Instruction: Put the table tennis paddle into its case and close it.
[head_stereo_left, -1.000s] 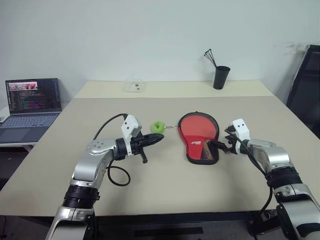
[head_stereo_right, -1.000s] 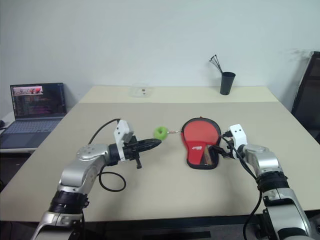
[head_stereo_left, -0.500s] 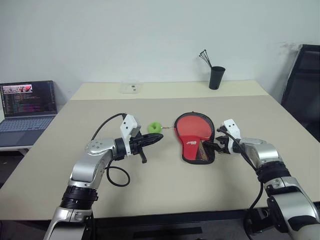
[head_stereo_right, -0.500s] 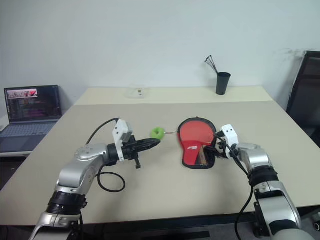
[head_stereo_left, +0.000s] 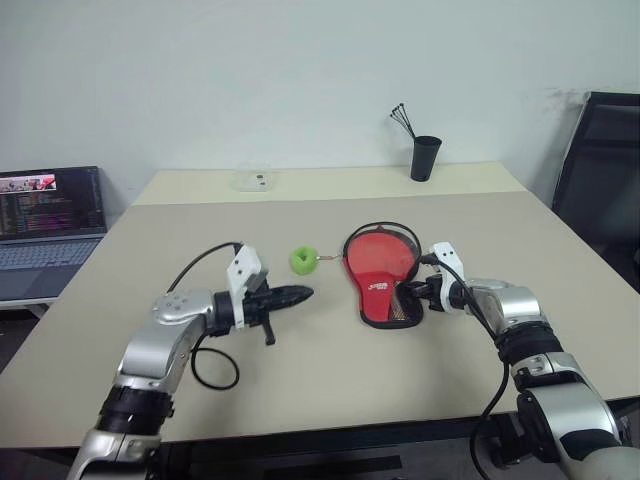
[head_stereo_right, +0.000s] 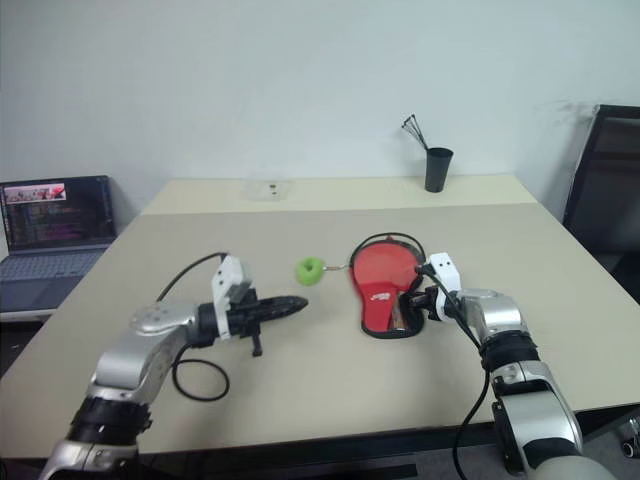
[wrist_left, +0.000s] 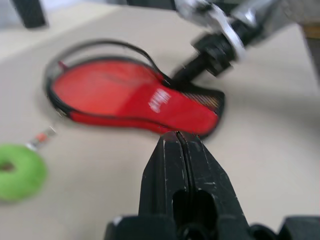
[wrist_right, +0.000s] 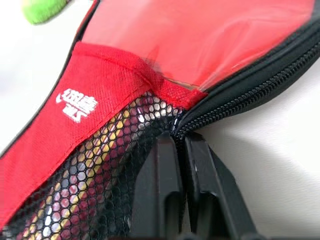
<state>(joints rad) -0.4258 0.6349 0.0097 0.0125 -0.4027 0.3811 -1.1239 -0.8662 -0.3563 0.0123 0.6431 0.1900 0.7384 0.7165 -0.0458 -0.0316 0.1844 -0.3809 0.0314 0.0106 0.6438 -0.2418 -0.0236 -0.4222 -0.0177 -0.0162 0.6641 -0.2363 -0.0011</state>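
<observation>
My left gripper (head_stereo_left: 300, 294) is nearest, its jaws pressed together on nothing, hovering near the case (head_stereo_left: 378, 272) on its ring side, well short of it. My right gripper (head_stereo_left: 405, 291) has its jaws pinched together at the case's zipper edge (wrist_right: 240, 95), at the narrow handle end beside the mesh pocket (wrist_right: 95, 165); whether they actually bite fabric I cannot tell. The case lies flat on the table (head_stereo_left: 330, 400). The paddle (wrist_right: 210, 35) sits inside it, its red face visible through the clear window. The green ring (head_stereo_left: 303, 260) lies just beside the case's round end, joined by a short tether. Beyond the case stands a black cup (head_stereo_left: 425, 157).

Handling judgement: the case is light, soft and limp, and will slide or buckle if pulled unbraced. Hold the stiff zipper edge near the handle end; draw the ring to zip.
</observation>
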